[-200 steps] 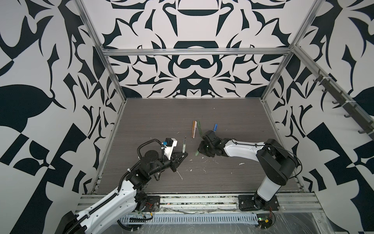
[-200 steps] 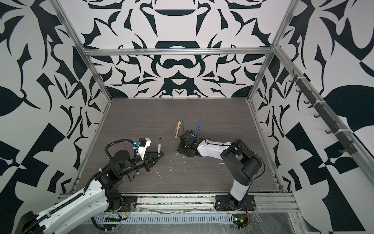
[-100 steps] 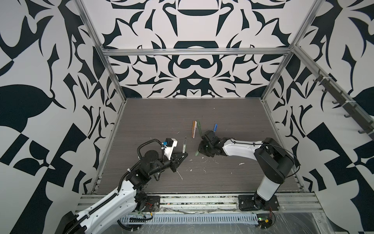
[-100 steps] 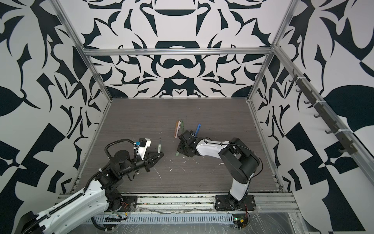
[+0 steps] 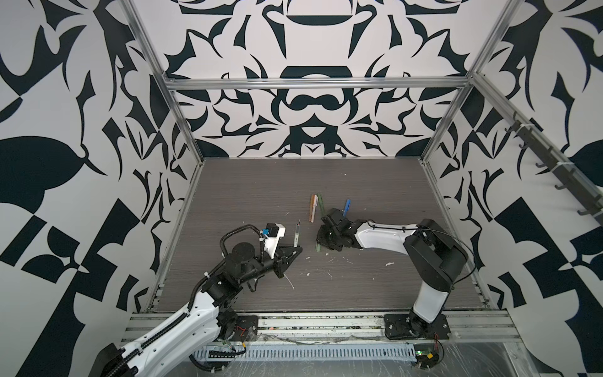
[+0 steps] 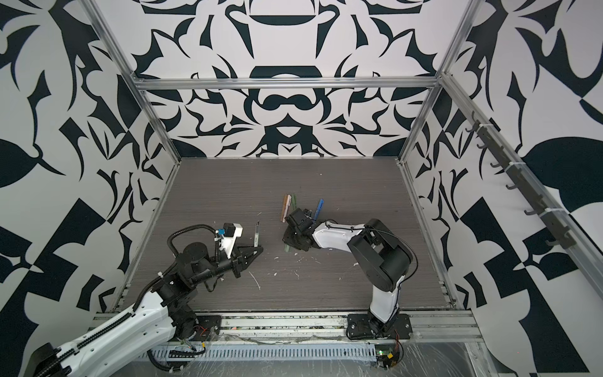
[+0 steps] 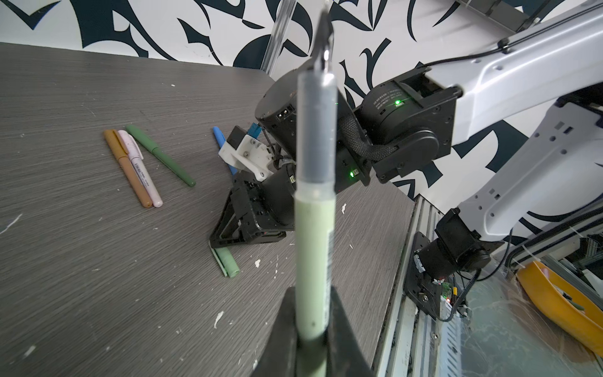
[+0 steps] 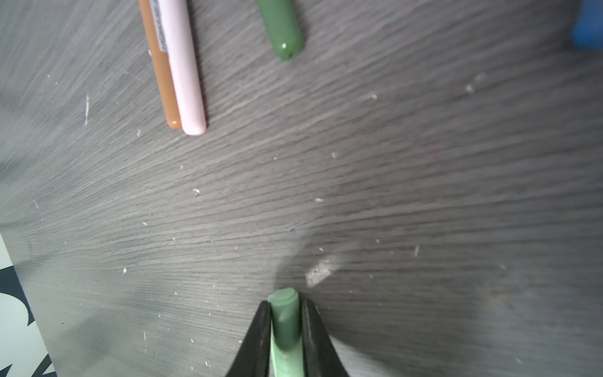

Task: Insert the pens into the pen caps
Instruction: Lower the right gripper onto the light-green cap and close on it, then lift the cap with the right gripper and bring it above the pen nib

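At mid-table: pale green cap between my right jaws

Low over the table [image 5: 248, 202], my right gripper [image 8: 285, 303] has its jaws set against both flanks of the pale green cap [image 7: 227, 262]. I read that as a grip, though perhaps a light one. The cap lies flat on the wood, not lifted, with one end poking out past the fingertips.

My left gripper [image 5: 294, 250] is clamped on the tail of the pale green pen [image 7: 315, 228]. That pen is held off the table, with its dark tip pointing away from the jaws, well apart from the cap.

Beyond the right gripper, the orange-brown pen [image 7: 125, 166] and pink pen [image 7: 142, 169] lie touching, side by side. The dark green pen [image 7: 160, 155] lies just beside them. All three look capped. The blue pen [image 7: 218, 137] is half hidden by my right wrist, so I cannot tell whether it is capped.

Doing this step well:
- Squeeze firmly before lifting, because a round cap can roll or pivot between flat pads.
- I cannot tell which end is the mouth, so check before presenting it.
- Lift straight up off the wood, then turn the mouth toward the pen tip.
- Line up both axes before pushing. A skewed entry could bend the fine tip or lever the pen, which is held only by its tail.
- Push along the axis until the cap seats.
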